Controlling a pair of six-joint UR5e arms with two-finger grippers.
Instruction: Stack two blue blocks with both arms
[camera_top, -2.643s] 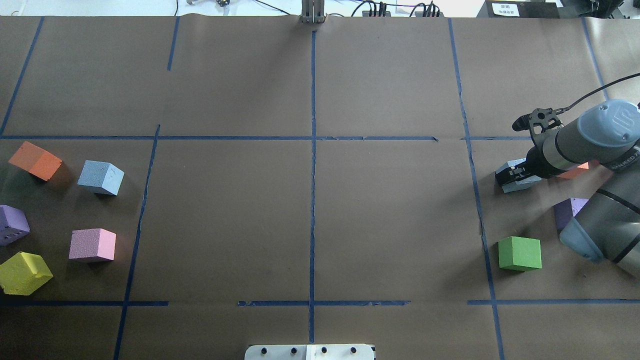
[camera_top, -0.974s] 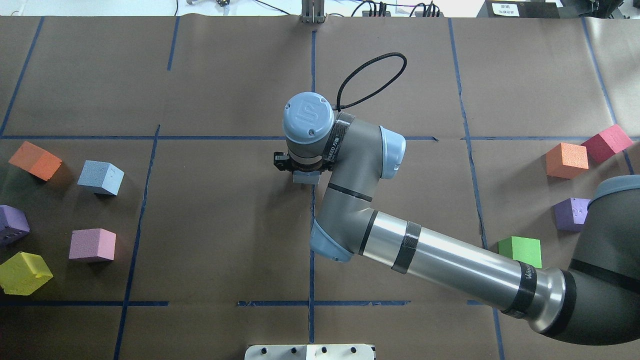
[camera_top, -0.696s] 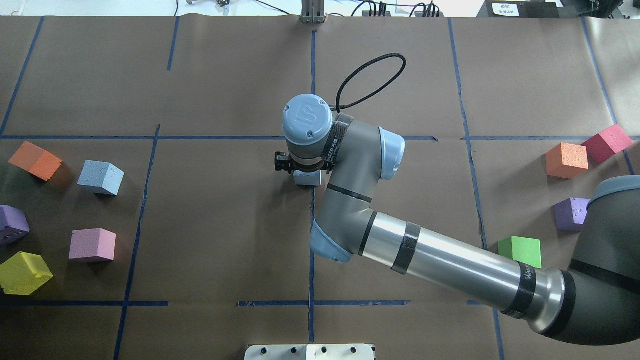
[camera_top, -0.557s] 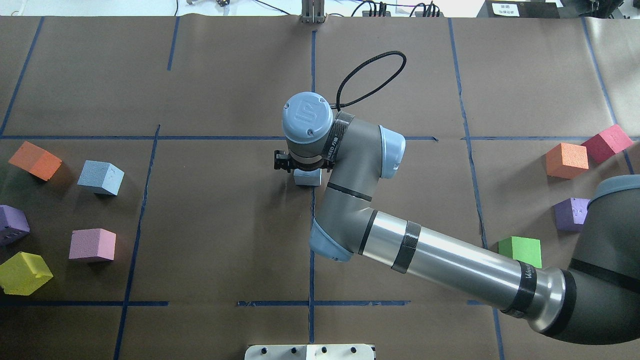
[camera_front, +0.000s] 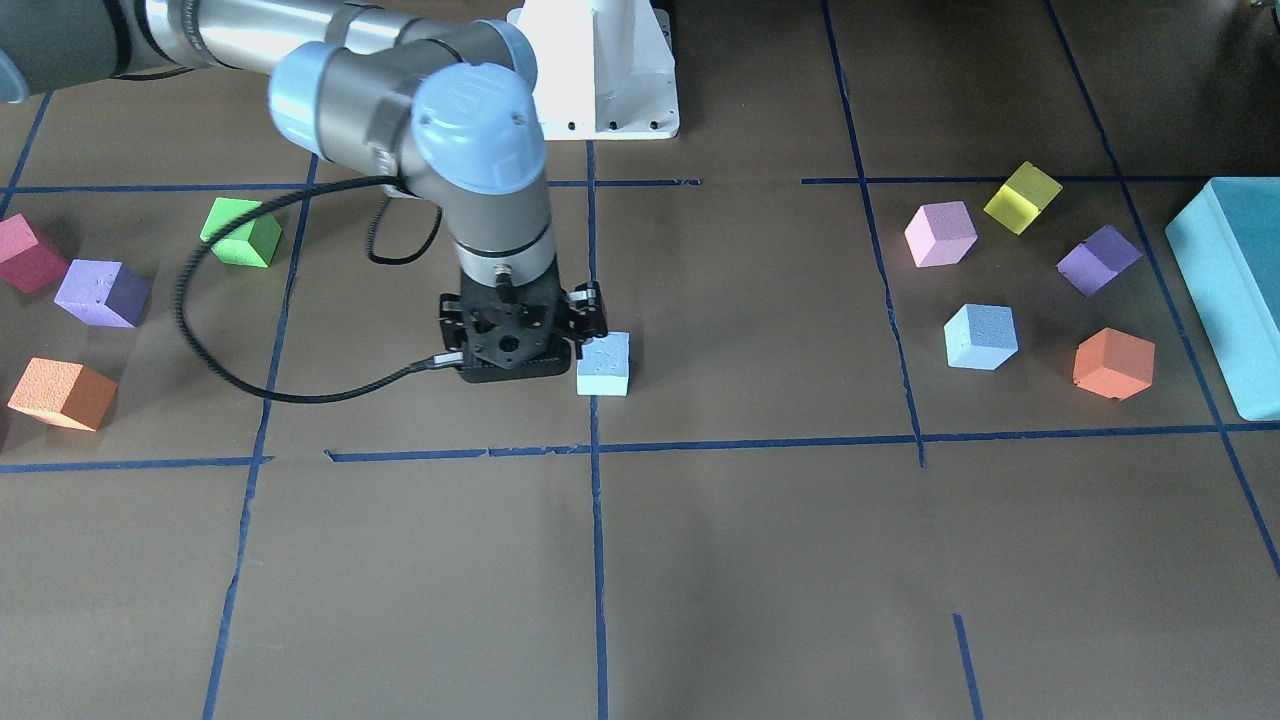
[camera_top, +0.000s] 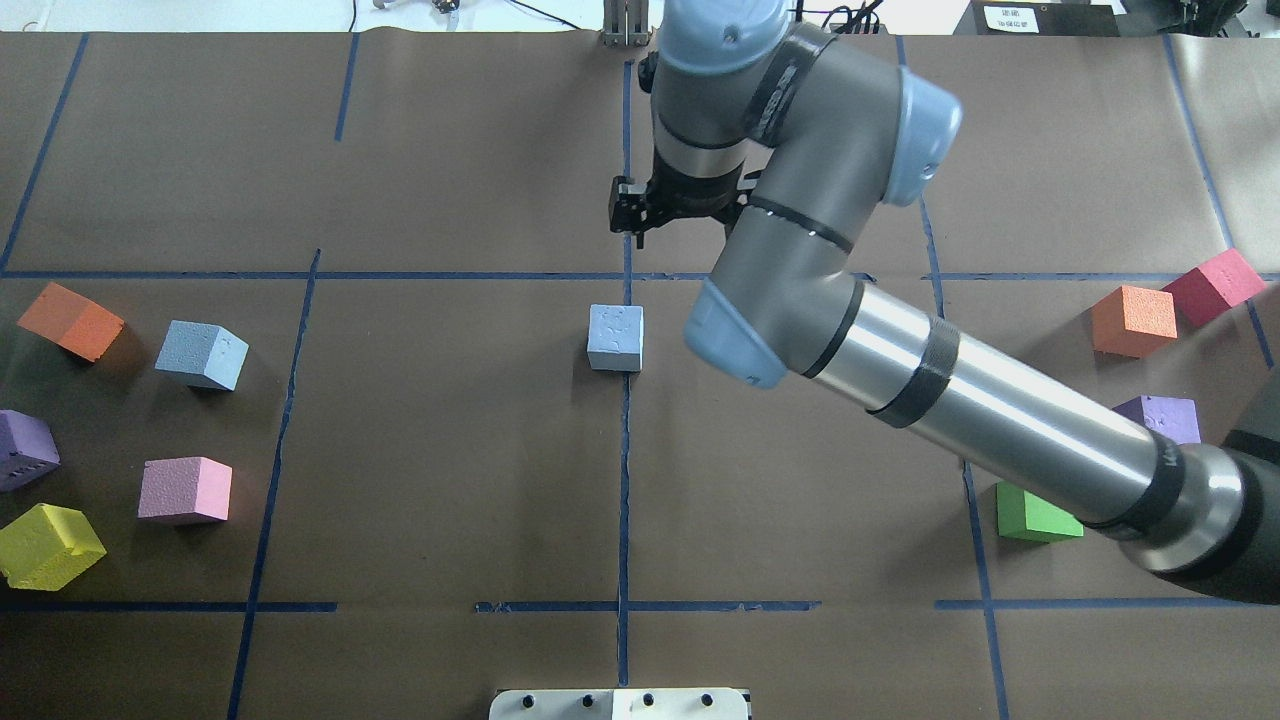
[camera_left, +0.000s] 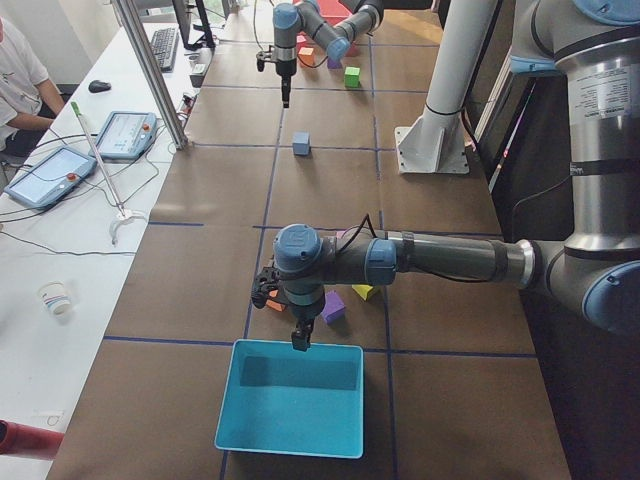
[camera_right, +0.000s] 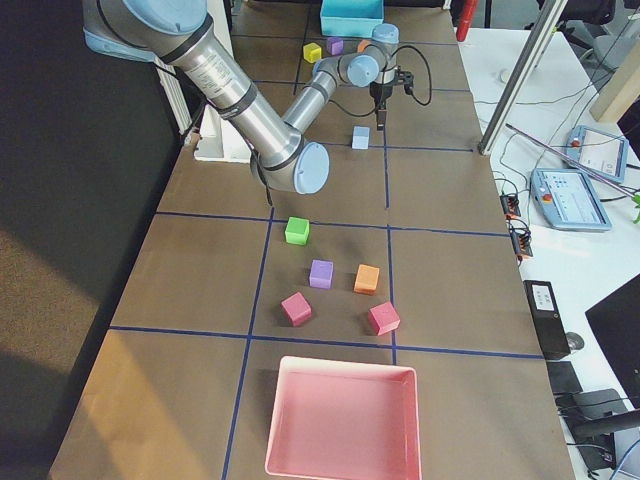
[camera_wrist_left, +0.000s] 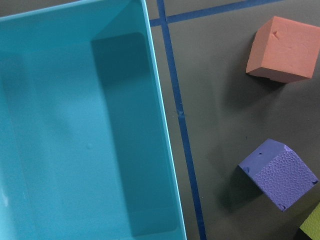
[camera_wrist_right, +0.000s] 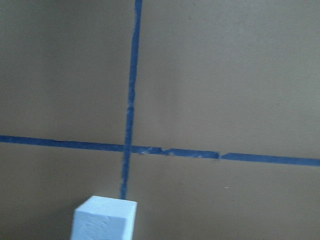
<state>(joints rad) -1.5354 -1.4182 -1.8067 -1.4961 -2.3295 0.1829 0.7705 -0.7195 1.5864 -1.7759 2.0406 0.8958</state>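
One blue block (camera_top: 615, 338) on the centre tape line, right tool (camera_left: 286, 97) hanging clear above it, open or closed unclear.

From behind me, one camera looks down on the worktop (camera_top: 450, 450); my right wrist camera, close above it, shares the middle blue block (camera_top: 615, 338).

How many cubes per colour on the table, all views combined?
Blue cubes: 2
Orange cubes: 2
Purple cubes: 2
Red cubes: 2 (the arm hides one in the overhead view)
Green cube: 1
Pink cube: 1
Yellow cube: 1
Total: 11
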